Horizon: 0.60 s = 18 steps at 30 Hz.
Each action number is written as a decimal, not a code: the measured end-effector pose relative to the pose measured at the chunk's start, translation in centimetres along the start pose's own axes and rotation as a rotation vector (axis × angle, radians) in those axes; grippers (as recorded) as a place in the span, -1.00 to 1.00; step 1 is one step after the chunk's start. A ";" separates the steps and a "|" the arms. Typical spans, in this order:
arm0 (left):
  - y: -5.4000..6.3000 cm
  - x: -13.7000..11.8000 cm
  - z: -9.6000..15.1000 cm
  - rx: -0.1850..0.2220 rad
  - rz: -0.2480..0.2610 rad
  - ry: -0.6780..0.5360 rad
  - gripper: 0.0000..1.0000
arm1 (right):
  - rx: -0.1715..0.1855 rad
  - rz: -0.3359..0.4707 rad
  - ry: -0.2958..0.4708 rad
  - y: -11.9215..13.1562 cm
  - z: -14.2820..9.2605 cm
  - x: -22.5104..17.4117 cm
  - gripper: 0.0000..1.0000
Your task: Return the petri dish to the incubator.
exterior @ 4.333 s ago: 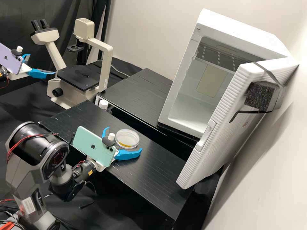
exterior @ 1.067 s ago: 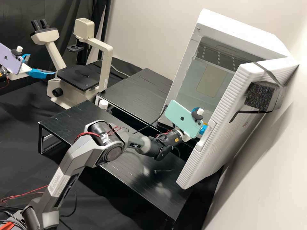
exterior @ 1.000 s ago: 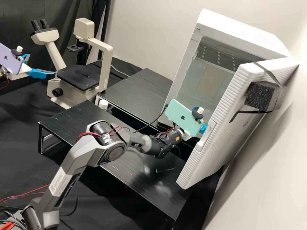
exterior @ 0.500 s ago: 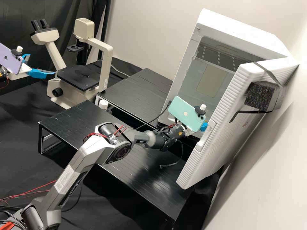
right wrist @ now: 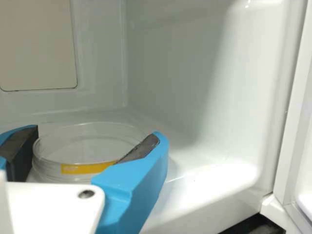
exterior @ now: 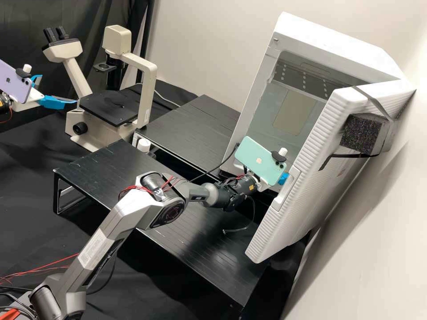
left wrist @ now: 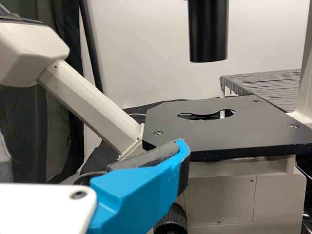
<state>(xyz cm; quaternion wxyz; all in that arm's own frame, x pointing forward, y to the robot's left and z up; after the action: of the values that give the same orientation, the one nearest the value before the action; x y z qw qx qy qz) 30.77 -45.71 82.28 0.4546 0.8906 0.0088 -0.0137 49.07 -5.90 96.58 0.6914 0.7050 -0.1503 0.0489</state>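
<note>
In the high view my right gripper (exterior: 283, 178) is at the mouth of the white incubator (exterior: 274, 60), partly behind its open door (exterior: 307, 169). From the right wrist view, my right gripper (right wrist: 97, 136) is shut on the clear petri dish (right wrist: 87, 146), a finger against either side. A yellow strip marks the dish wall. The dish is inside the chamber, low over its white floor (right wrist: 204, 178); whether it touches is unclear. My left gripper (exterior: 58, 89) stands open beside the microscope in the high view; one blue finger (left wrist: 141, 195) shows in the left wrist view.
The microscope (exterior: 109, 106) stands at the back left. Two black platforms (exterior: 98, 173) (exterior: 191, 129) lie before the incubator, the right arm reaching over the nearer one. The chamber's side wall (right wrist: 170, 73) rises beside the dish.
Since the earliest frame, the right arm has carried the dish from the near platform into the incubator. Over the last second it has sunk slightly lower. The left arm has kept still.
</note>
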 end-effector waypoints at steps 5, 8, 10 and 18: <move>0.0 0.0 0.0 0.000 0.000 0.000 1.00 | -0.015 -0.002 0.002 -0.1 -0.1 0.0 1.00; 0.0 0.0 0.0 0.000 0.000 0.000 1.00 | -0.015 -0.002 0.002 -0.1 -0.1 0.0 1.00; 0.0 0.0 0.0 0.000 0.000 0.000 1.00 | -0.016 -0.002 0.002 -0.1 -0.1 0.0 1.00; 0.0 0.0 0.0 0.000 0.000 0.000 1.00 | -0.022 0.002 0.010 -0.3 0.1 -0.3 1.00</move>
<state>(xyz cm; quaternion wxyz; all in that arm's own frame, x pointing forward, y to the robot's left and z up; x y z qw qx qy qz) 30.77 -45.71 82.28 0.4546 0.8906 0.0088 -0.0137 48.82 -5.93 96.18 0.7000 0.6967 -0.1482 0.0513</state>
